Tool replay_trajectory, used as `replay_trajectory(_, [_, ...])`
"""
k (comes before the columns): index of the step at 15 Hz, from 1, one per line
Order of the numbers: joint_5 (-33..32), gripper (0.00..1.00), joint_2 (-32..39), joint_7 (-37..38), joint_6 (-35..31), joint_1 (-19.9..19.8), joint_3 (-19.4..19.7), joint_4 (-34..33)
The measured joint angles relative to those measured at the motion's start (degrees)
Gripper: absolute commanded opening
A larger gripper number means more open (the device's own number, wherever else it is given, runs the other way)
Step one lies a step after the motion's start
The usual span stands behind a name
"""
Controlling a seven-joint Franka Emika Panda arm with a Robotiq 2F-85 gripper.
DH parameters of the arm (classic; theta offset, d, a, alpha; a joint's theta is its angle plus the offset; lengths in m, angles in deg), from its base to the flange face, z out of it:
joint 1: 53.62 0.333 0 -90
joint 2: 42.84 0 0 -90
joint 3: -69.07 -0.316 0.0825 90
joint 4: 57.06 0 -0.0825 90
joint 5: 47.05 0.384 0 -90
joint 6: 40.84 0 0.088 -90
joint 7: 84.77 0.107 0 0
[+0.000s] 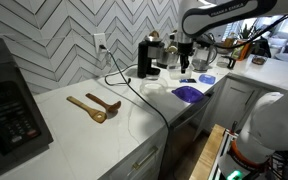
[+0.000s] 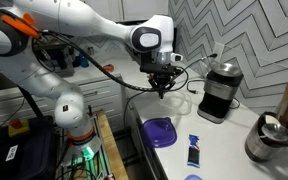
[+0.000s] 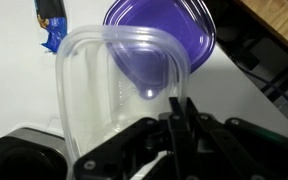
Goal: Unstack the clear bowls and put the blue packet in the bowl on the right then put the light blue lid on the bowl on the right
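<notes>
In the wrist view my gripper [image 3: 177,112] is shut on the rim of a clear bowl [image 3: 94,95], which fills the middle of the frame. Through and behind the bowl lies the large dark blue-purple flat thing [image 3: 164,35]. The blue packet [image 3: 51,25] lies at the top left. In both exterior views the gripper [image 1: 184,62] [image 2: 164,84] hangs above the white counter, over the purple flat thing [image 1: 189,93] [image 2: 161,131]. The blue packet [image 2: 194,150] lies beside it. The light blue lid [image 1: 206,79] lies a little further along. I can make out a second clear bowl on the counter.
A black coffee machine [image 1: 144,58] [image 2: 219,90] and a metal pot [image 1: 170,52] [image 2: 269,140] stand at the wall. A black cable [image 1: 134,95] runs over the counter. Wooden spoons [image 1: 94,107] lie apart on the counter, beside a black appliance [image 1: 9,105].
</notes>
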Motion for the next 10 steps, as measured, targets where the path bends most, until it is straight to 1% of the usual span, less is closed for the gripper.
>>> replay_trajectory(3, [-0.1, 0.02, 0.0, -0.1, 0.0, 0.1, -0.2, 0.0])
replay_trajectory(5, [-0.9, 0.02, 0.1, -1.4, -0.2, 0.3, -0.4, 0.0])
replay_trajectory(7, [-1.3, 0.02, 0.4, -4.6, -1.1, 0.3, 0.1, 0.2])
replay_trajectory(10, [-1.3, 0.02, 1.1, -9.1, -3.2, 0.0, 2.0, 1.1])
